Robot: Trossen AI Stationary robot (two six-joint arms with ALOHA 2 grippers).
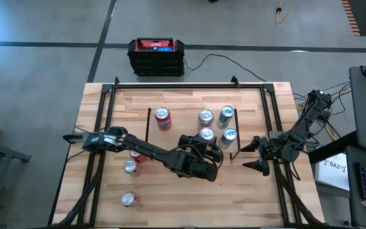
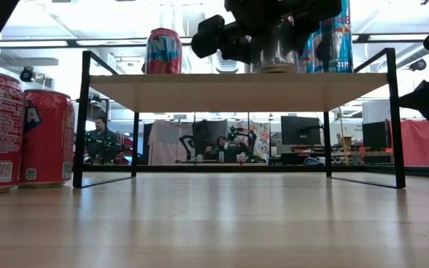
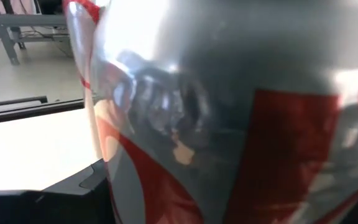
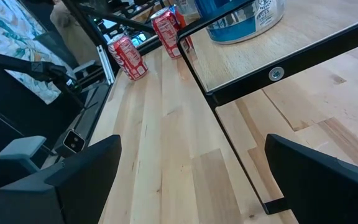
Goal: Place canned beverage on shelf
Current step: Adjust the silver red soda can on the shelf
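The shelf, a light-wood board on thin black legs, stands mid-table. On it stand a red can, a silver can and two blue cans. My left gripper reaches over the shelf's near edge and is shut on a silver-and-red can, which fills the left wrist view. The low view shows this can under the dark gripper. My right gripper waits open at the table's right side, beside the shelf's right legs. My left gripper holds the silver-and-red can by its side wall, coming roughly level from the table's near side. The can hides part of the fingers in the wrist view. The can is upright, and its base appears to rest on the shelf board.
Three red cans stand on the table left of and in front of the shelf, one partly under my left arm. A black-and-red box sits on the floor beyond the far edge. Bare tabletop lies in front of the shelf.
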